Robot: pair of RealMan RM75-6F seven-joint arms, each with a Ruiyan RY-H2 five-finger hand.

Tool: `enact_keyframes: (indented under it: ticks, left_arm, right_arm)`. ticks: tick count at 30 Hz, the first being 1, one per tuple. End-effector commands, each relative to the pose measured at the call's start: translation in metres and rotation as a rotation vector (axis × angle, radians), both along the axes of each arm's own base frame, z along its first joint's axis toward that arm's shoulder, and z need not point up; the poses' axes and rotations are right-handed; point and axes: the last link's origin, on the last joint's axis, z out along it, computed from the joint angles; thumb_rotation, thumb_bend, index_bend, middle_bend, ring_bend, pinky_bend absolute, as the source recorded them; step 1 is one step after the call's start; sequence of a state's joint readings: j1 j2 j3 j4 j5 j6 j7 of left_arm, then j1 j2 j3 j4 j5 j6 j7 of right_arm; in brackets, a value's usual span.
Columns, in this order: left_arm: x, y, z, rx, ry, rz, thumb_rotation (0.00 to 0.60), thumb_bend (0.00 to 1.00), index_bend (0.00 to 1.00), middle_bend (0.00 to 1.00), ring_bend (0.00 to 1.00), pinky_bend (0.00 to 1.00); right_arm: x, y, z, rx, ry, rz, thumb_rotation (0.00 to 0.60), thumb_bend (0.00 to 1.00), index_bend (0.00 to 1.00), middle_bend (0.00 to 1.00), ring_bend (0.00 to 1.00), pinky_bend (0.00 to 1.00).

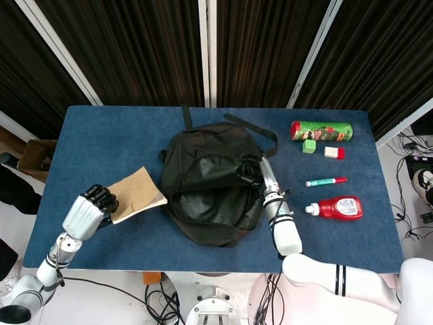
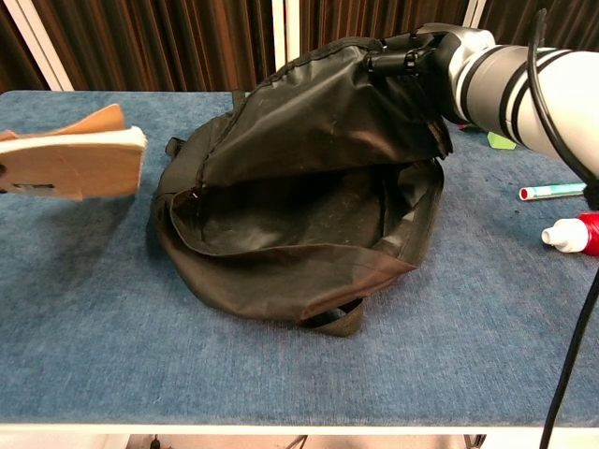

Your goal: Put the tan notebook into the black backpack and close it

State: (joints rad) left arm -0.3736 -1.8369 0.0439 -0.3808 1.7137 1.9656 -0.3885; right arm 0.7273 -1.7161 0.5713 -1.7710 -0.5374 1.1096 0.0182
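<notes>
The black backpack (image 1: 213,179) lies in the middle of the blue table, its mouth gaping toward me (image 2: 299,220). My right hand (image 2: 416,56) grips the upper flap at its right edge and holds it lifted. The hand itself is visible at the bag's edge in the head view, where the right forearm (image 1: 274,203) shows. My left hand (image 1: 91,210) holds the tan notebook (image 1: 135,194) by its left end, raised off the table and left of the bag. In the chest view the tan notebook (image 2: 70,161) hangs at the left edge, and the left hand is out of frame.
Right of the bag lie a green can (image 1: 322,130), a green block (image 1: 309,146), a small red and white box (image 1: 334,152), a pen (image 1: 325,181) and a red bottle (image 1: 336,207). A cardboard box (image 1: 35,156) sits off the table's left edge.
</notes>
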Motion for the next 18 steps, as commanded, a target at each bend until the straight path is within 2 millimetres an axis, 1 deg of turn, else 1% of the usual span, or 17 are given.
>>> enact_keyframes:
  ticks: [1, 5, 9, 14, 18]
  left_arm:
    - [0.002, -0.009, 0.008, 0.015, -0.008, -0.034, 0.600, 0.36, 0.74, 0.70, 0.57, 0.55]
    - [0.017, -0.017, 0.003, 0.008, -0.025, -0.106, 0.600, 0.36, 0.74, 0.70, 0.57, 0.55]
    - [0.039, -0.019, -0.009, 0.002, -0.018, -0.198, 0.600, 0.37, 0.74, 0.71, 0.57, 0.55]
    - [0.069, -0.017, -0.026, -0.032, -0.026, -0.288, 0.600, 0.37, 0.74, 0.71, 0.57, 0.55]
    - [0.090, -0.014, -0.034, -0.040, -0.043, -0.342, 0.600, 0.37, 0.74, 0.71, 0.57, 0.55]
  right_arm:
    - [0.004, -0.001, -0.002, 0.005, -0.020, -0.004, 0.600, 0.65, 0.80, 0.67, 0.51, 0.24]
    - [0.009, -0.002, -0.004, 0.010, -0.035, -0.003, 0.600, 0.65, 0.80, 0.67, 0.51, 0.24]
    - [0.014, -0.002, -0.006, 0.016, -0.052, -0.003, 0.600, 0.65, 0.79, 0.67, 0.51, 0.24]
    - [0.020, -0.006, -0.001, -0.001, -0.069, -0.001, 0.600, 0.65, 0.79, 0.67, 0.51, 0.24]
    - [0.023, -0.007, 0.000, -0.006, -0.074, 0.000, 0.600, 0.65, 0.79, 0.67, 0.51, 0.24]
